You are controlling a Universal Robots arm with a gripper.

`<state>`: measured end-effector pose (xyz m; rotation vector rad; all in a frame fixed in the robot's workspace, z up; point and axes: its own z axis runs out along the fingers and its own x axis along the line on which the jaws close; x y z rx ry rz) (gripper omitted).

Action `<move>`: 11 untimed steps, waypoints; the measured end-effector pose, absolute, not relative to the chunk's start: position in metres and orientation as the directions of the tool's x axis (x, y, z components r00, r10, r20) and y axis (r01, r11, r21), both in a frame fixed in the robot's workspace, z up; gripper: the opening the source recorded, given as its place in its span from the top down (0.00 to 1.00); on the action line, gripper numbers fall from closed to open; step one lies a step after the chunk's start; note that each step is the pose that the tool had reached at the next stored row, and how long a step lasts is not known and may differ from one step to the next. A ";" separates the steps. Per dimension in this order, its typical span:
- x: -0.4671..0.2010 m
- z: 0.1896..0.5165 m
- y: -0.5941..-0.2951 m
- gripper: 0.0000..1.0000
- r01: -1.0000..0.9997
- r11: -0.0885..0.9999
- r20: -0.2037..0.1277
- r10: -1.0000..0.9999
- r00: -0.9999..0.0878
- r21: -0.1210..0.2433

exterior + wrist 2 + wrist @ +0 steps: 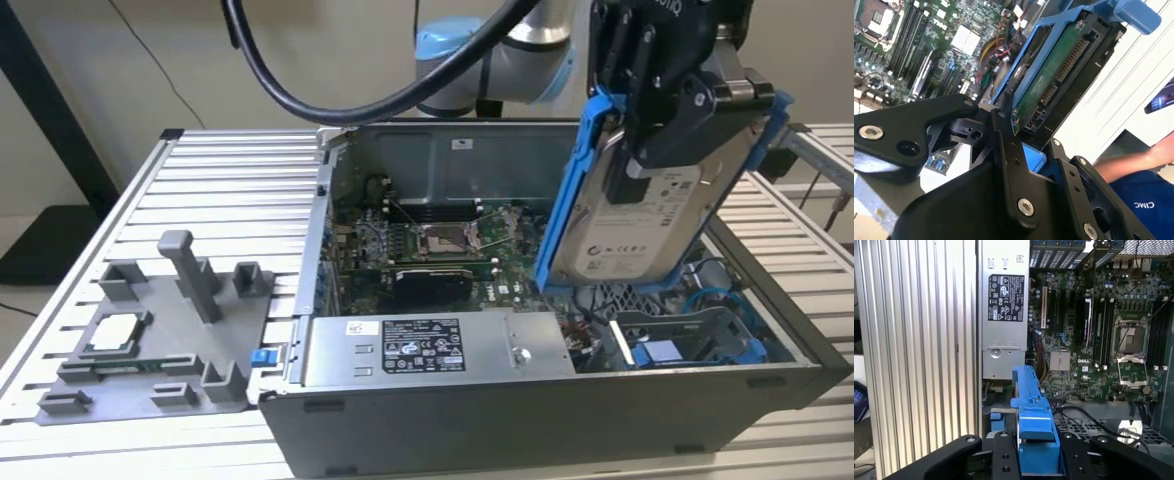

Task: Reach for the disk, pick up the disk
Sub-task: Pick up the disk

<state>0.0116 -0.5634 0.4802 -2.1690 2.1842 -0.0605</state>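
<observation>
- The disk [650, 215], a silver-grey drive with a white label in a blue bracket, hangs in the air above the open computer case [534, 420], over the case's side toward the exterior view's right.
- It is held nearly on edge, its labelled face turned toward the near side of the exterior view, and it touches nothing below it.
- The gripper [674, 120], black and jointed, is clamped on the disk from above, its fingers pressed against the bracket and the drive body.
- In the second wrist view the disk [1054, 75] shows its green underside and connector end, with the black fingers [1004, 145] closed on it.
- In the first wrist view the blue bracket [1031, 420] stands edge-on between the black links.
- Below lies the motherboard [427, 240], with the grey power supply [427, 345] at the case's near wall.
- The empty blue drive bay [681, 340] sits in the case's near corner toward the exterior view's right.
- A grey fixture tray [147, 340] rests on the slatted table [227, 170], well apart, toward the exterior view's left.
- A person's arm and blue sleeve [1141, 185] appear in the second wrist view.
</observation>
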 end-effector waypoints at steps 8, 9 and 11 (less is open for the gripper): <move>0.026 0.478 -0.578 1.00 -0.997 0.008 -0.017 -1.000 -0.006 -0.072; 0.028 0.478 -0.578 1.00 -0.997 0.008 -0.017 -1.000 -0.006 -0.072; 0.034 0.477 -0.580 1.00 -0.997 0.008 -0.017 -1.000 -0.006 -0.072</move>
